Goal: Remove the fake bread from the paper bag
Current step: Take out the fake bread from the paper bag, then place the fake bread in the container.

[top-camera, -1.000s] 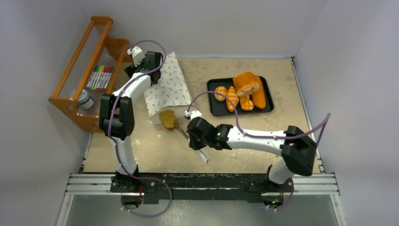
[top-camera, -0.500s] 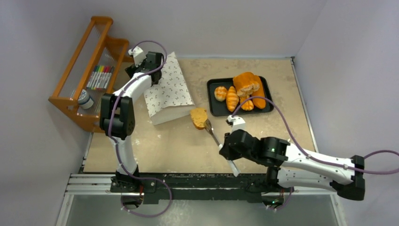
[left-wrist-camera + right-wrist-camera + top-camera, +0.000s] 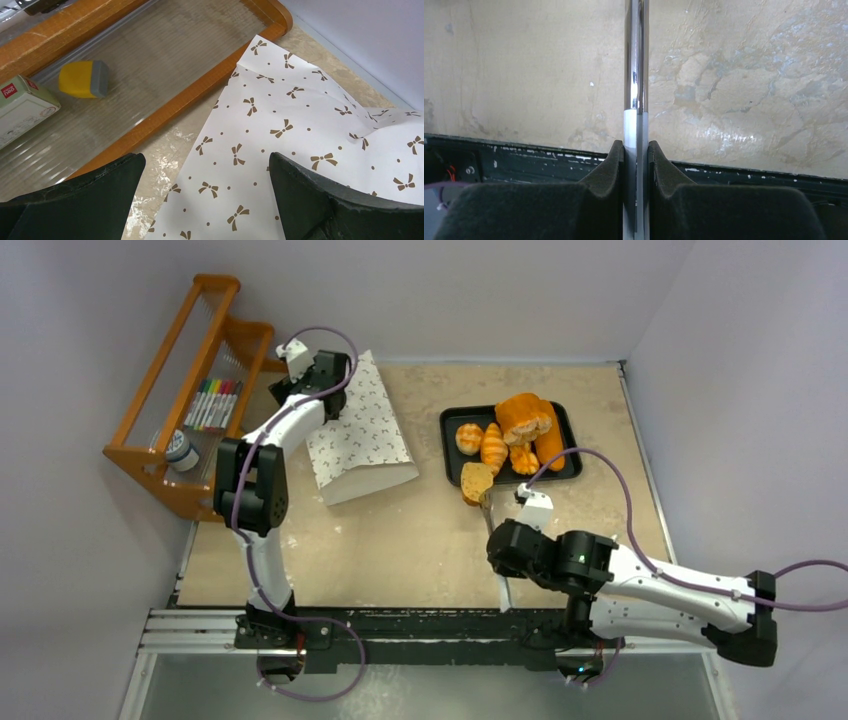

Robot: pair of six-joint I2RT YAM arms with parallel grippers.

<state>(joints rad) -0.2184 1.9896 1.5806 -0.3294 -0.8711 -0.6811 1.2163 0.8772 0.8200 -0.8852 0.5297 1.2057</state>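
Observation:
The white paper bag (image 3: 360, 440) with small brown bows lies flat at the back left; it fills about the right half of the left wrist view (image 3: 300, 125). My left gripper (image 3: 318, 375) hangs open just above its back corner (image 3: 205, 165), holding nothing. My right gripper (image 3: 505, 550) is shut on metal tongs (image 3: 636, 75), which point away toward the black tray (image 3: 570, 472). The tongs' tips reach a flat tan slice (image 3: 476, 483) at the tray's front left corner. On the tray lie long orange loaves (image 3: 525, 420), a croissant (image 3: 494, 448) and a round roll (image 3: 468, 437).
An orange wooden rack (image 3: 190, 370) stands at the far left with markers (image 3: 212, 403); the left wrist view shows a yellow and grey block (image 3: 84, 79) and a small box (image 3: 22, 107) in it. A black rail (image 3: 420, 625) runs along the near edge.
My right arm has swung right with the tongs and carried the tan slice from the bag's mouth across to the tray's front left corner. The left arm has stayed put.

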